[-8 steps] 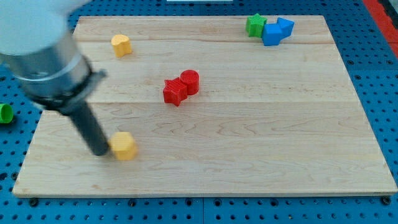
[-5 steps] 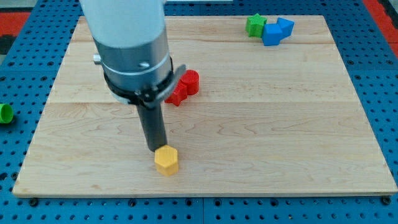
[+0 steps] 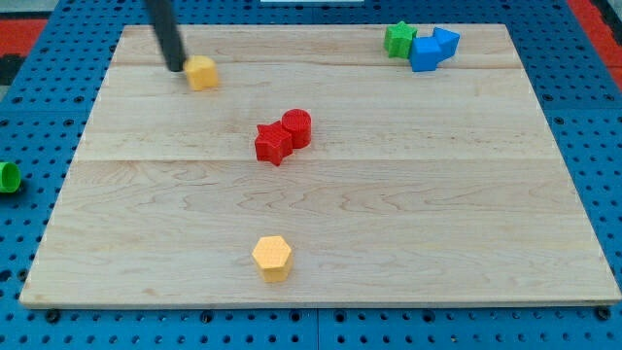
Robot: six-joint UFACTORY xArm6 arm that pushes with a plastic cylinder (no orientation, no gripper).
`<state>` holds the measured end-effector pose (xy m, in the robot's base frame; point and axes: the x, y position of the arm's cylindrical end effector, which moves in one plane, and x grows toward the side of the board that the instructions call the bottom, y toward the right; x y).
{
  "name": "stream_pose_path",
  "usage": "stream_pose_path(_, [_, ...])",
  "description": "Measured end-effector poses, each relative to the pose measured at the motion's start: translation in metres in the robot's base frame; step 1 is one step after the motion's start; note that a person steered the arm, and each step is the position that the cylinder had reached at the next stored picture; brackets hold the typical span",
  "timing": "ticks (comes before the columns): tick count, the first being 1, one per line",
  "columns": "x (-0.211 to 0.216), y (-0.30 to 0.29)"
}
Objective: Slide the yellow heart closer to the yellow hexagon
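I have no hand to open or close, only a straight dark rod, so nothing is grasped. My tip [image 3: 176, 68] rests on the bench [image 3: 437, 214] at the far left, right against the left side of the yellow heart [image 3: 201, 73]; whether it truly touches or sits just beside it I cannot tell. The rod rises from there toward the far edge and leaves the view at the top.

The yellow heart lies near the far left corner of the wooden board. The yellow hexagon [image 3: 272, 258] sits well apart from it, close to the near edge and a little left of the middle. Between the two, around the centre of the board, a red star [image 3: 273, 144] and a red cylinder [image 3: 297, 127] stand touching each other, the star to the left and nearer.

At the far right a green star [image 3: 398, 39] touches a blue block [image 3: 425, 52], with a second blue block [image 3: 445, 42] pressed against that one's right side. A green piece [image 3: 8, 177] lies off the board at the left, cut by the view's edge.

No label or writing shows anywhere
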<state>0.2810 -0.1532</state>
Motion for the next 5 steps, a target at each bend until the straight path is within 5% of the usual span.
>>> stream_pose_path(1, [0.052,0.045])
stream_pose_path(2, [0.059,0.125])
stream_pose_path(5, [0.041,0.178])
